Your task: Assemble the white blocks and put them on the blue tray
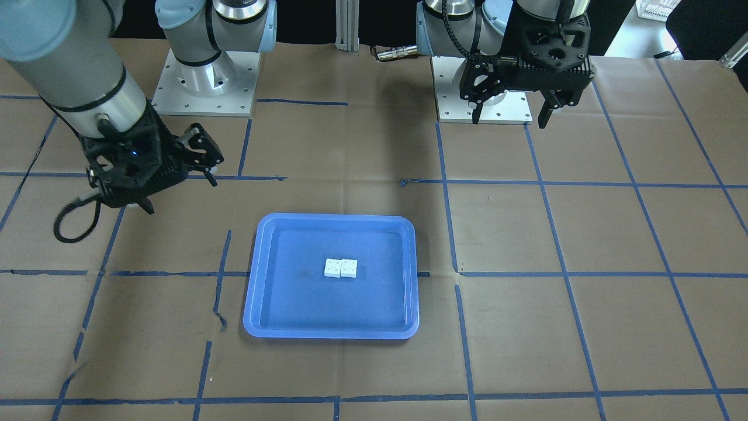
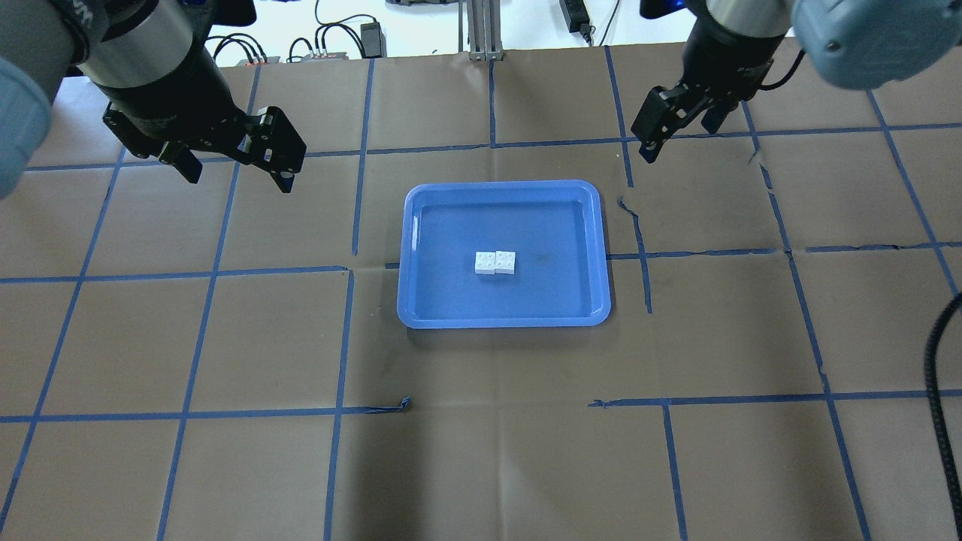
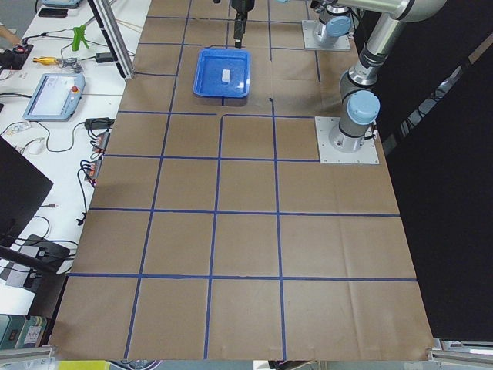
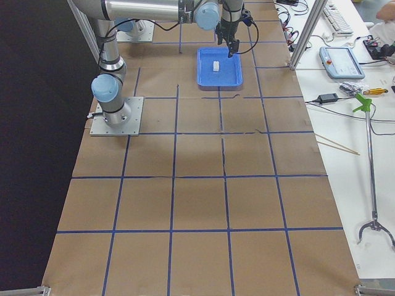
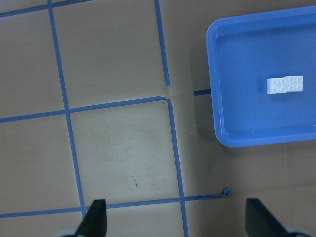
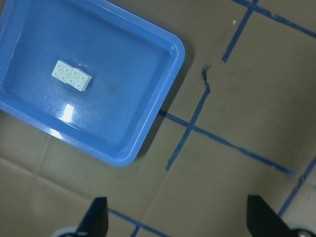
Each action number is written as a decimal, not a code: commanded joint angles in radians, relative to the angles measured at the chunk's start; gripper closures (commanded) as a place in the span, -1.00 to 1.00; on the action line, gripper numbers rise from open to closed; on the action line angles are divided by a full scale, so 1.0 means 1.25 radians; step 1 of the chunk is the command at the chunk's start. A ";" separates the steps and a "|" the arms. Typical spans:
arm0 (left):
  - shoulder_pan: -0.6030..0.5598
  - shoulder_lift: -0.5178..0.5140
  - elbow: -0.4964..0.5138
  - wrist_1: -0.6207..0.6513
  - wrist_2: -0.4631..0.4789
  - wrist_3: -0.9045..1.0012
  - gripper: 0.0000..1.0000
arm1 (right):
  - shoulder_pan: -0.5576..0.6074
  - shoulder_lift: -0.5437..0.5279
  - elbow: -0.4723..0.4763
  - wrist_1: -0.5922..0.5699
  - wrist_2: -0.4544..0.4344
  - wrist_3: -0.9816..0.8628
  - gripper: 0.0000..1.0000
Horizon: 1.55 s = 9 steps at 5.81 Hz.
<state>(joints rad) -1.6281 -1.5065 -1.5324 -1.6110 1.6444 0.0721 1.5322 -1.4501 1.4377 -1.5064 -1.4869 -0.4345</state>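
Note:
The two white blocks (image 1: 340, 268) sit joined side by side, studs up, near the middle of the blue tray (image 1: 333, 217). They also show in the overhead view (image 2: 495, 262) inside the tray (image 2: 503, 185). My left gripper (image 2: 239, 176) is open and empty, hovering above the table left of the tray. In the front view it (image 1: 508, 120) hangs near its base. My right gripper (image 2: 680, 135) is open and empty, raised beyond the tray's right far corner. Both wrist views show the blocks (image 5: 285, 85) (image 6: 72, 75) and wide-apart fingertips (image 5: 96, 217) (image 6: 96, 217).
The table is covered in brown paper with a blue tape grid and a few tears (image 2: 627, 207). Two arm base plates (image 1: 204, 88) (image 1: 482, 93) stand on the robot's side. A black cable loop (image 1: 70, 225) hangs by the right wrist. A side bench holds a pendant (image 3: 52, 96) and tools.

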 commanded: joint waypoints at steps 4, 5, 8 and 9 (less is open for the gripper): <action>0.000 0.003 -0.001 -0.003 0.001 0.001 -0.97 | 0.017 -0.072 -0.100 0.220 -0.020 0.366 -1.00; 0.000 0.001 -0.002 -0.002 -0.002 0.000 -0.97 | 0.034 -0.062 -0.068 0.187 -0.050 0.400 -1.00; 0.026 -0.002 -0.004 -0.003 -0.024 -0.002 -0.97 | 0.028 -0.061 -0.004 0.079 -0.078 0.399 -1.00; 0.026 -0.001 -0.012 -0.005 -0.031 -0.005 -0.97 | 0.028 -0.062 -0.004 0.079 -0.077 0.400 -1.00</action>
<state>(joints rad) -1.5989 -1.5082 -1.5409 -1.6160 1.6146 0.0681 1.5683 -1.5253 1.4276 -1.3978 -1.5821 0.0644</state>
